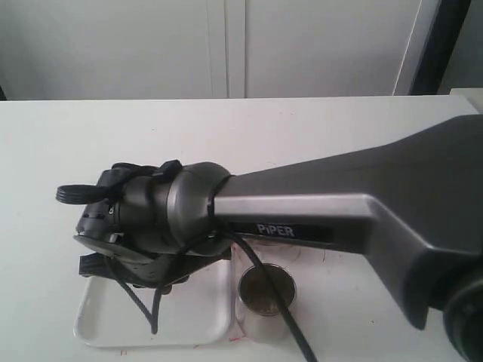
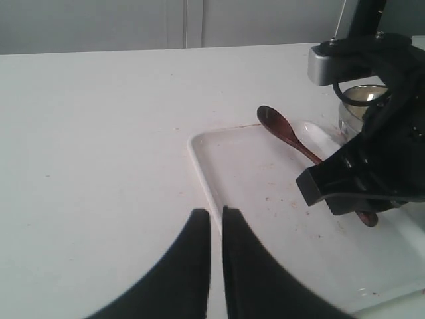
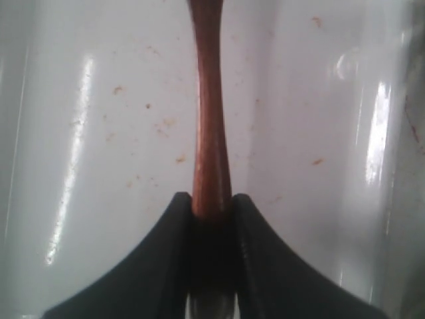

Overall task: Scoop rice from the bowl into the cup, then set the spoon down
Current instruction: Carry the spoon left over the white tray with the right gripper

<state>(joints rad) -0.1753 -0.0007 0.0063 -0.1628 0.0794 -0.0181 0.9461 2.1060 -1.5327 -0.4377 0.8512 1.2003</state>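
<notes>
The wooden spoon [image 2: 285, 136] lies low over a white tray [image 2: 252, 193], its small oval bowl at the tray's rim. My right gripper [image 3: 212, 209] is shut on the spoon's handle [image 3: 209, 119]; it also shows as a dark block [image 2: 345, 189] in the left wrist view. The steel cup [image 1: 264, 298] stands just right of the tray [image 1: 189, 320], below my right arm. A shiny steel vessel [image 2: 362, 100] with pale contents peeks out behind that gripper; I cannot tell whether it is the bowl or the cup. My left gripper [image 2: 216, 216] hovers slightly open and empty at the tray's edge.
My right arm [image 1: 339, 204] stretches across the white table [image 1: 226, 128] from the right and hides most of the area behind the tray. A black cable [image 1: 279, 309] hangs in front of the cup. A white wall rises behind the table.
</notes>
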